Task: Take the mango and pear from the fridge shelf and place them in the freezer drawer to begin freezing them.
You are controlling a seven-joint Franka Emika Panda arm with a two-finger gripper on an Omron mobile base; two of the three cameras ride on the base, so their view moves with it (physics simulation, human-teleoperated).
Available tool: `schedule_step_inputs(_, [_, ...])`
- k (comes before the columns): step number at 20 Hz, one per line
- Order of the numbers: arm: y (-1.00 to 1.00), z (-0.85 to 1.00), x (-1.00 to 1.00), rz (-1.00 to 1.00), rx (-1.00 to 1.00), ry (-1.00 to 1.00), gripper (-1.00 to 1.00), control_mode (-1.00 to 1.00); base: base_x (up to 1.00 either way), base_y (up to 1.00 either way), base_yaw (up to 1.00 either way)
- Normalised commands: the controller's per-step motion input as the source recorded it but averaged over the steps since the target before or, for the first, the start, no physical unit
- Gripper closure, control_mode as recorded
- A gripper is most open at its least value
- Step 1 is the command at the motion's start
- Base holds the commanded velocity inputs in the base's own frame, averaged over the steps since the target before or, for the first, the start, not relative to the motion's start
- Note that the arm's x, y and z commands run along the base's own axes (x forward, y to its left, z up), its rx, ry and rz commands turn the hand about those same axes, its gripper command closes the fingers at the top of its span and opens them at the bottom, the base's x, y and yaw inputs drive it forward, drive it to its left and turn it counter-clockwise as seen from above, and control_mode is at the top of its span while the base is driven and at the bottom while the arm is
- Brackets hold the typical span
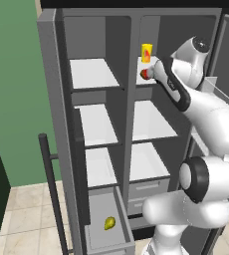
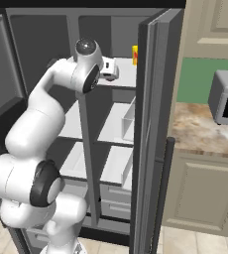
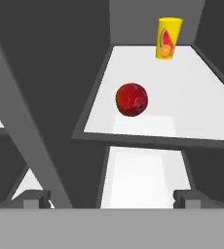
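The mango (image 3: 131, 99) is coloured a deep mottled red, while the pear (image 1: 109, 222) is seen as yellow-green inside the grey freezer drawer (image 1: 97, 234). The fridge shelf (image 3: 182, 114) is rendered white with a grey front edge, and a yellow carton (image 3: 167, 39) on it is marked with a red and orange pattern. The wall (image 1: 12, 89) beside the grey fridge is painted green.

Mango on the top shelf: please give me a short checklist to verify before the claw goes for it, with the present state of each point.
1. Pear already lies in the freezer drawer: ok.
2. Mango rests on the fridge shelf, free of the claw: ok.
3. Yellow carton stands behind the mango, apart from it: ok.
4. Claw is empty, fingertips spread: ok.
5. Claw centred on the mango: not ok, the fruit sits high in the hand view.
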Motion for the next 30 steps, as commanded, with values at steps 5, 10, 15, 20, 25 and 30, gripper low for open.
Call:
schedule_step_inputs(5, [0.00,-0.04,0.50,0.12,0.00,0.00,-1.00,-1.00,0.00,0.00,0.00])
schedule_step_inputs(10, [-0.03,-0.15,0.43,0.09,0.00,0.01,-1.00,-1.00,0.00,0.00,0.00])
schedule_step_inputs(15, [-0.04,-0.19,0.46,0.05,0.00,0.02,-1.00,-1.00,0.00,0.00,0.00])
schedule_step_inputs(20, [-0.07,0.00,0.51,0.00,0.00,0.05,-1.00,-1.00,0.00,0.00,0.00])
schedule_step_inputs(25, [-0.02,-0.11,0.59,0.00,0.00,0.05,-1.00,-1.00,0.00,0.00,0.00])
schedule_step_inputs(30, [0.00,-0.18,0.50,0.00,0.00,0.03,-1.00,-1.00,0.00,0.00,0.00])
